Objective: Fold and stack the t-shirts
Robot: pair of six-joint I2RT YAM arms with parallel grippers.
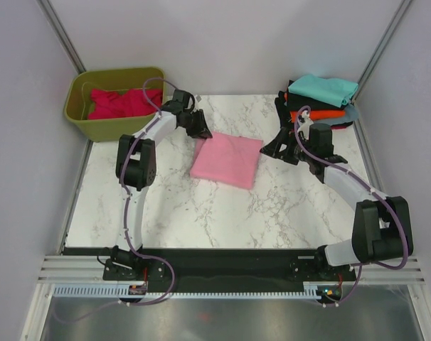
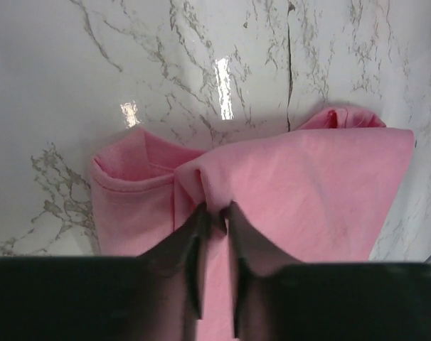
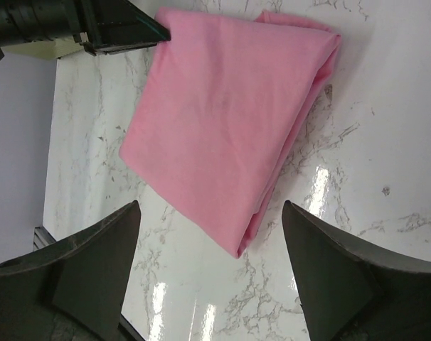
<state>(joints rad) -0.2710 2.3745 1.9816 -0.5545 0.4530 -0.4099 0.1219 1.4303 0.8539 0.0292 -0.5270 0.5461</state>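
Pink and smooth, the light pink t-shirt [image 1: 227, 160] lies folded into a rough rectangle near the middle of the marble-patterned bench [image 1: 201, 213], with its layers doubled along one side and a hemmed edge showing at its far left corner. We see the left end effector [image 2: 214, 213] pinched onto a cloth fold at that corner, while the right end effector [image 3: 210, 209] hangs with its fingers spread wide near the shirt's right side. We also see the crimson t-shirt [image 1: 123, 101] crumpled in the olive-green tub [image 1: 102, 128] and the folded stack [image 1: 322, 99], teal on top, at the far right.
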